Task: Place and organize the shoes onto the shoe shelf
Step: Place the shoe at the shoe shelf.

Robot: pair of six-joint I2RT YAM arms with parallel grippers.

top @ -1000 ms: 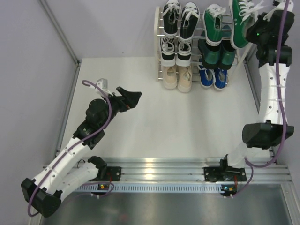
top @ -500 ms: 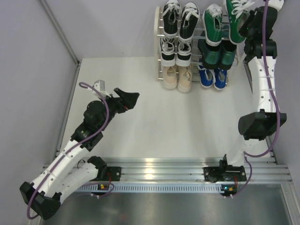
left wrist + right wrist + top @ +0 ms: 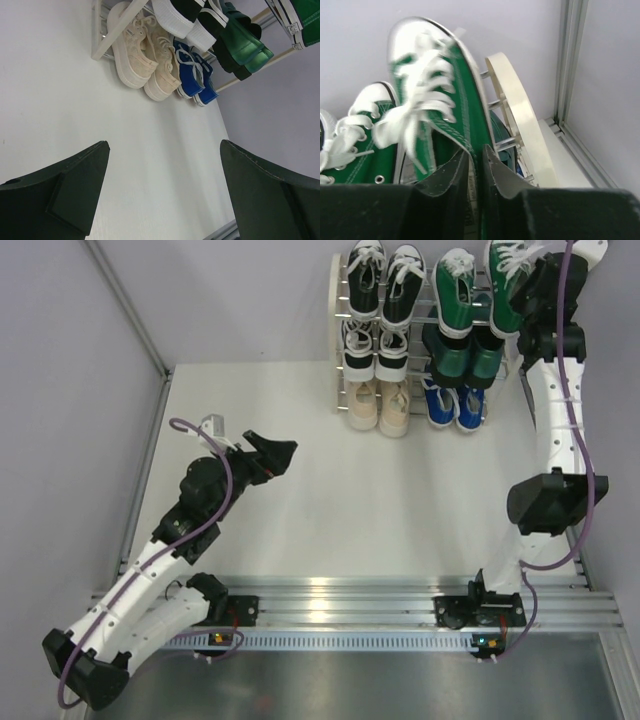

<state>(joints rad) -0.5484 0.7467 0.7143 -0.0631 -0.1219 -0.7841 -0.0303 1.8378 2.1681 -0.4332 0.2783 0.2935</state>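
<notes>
This is a robotics lab test cell, not a home. A plain white desk (image 3: 400,500) is boxed in by bare pale grey wall panels (image 3: 60,390) held in aluminium profile posts (image 3: 125,305). Two white-and-black robot arms, left (image 3: 160,550) and right (image 3: 562,430), are bolted to a ribbed aluminium rail (image 3: 340,605) at the near edge, with purple cables (image 3: 232,483) looping off them. The chrome-barred shoe shelf with cream arched sides (image 3: 520,115) is the only household item.

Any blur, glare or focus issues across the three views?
Right wrist: the green sneaker is smeared and its white laces are the blurriest part. Left wrist: the beige shoes are crisp, while the near dark fingers are slightly soft. Top external: bright glare on the metal rail, otherwise even light.
</notes>
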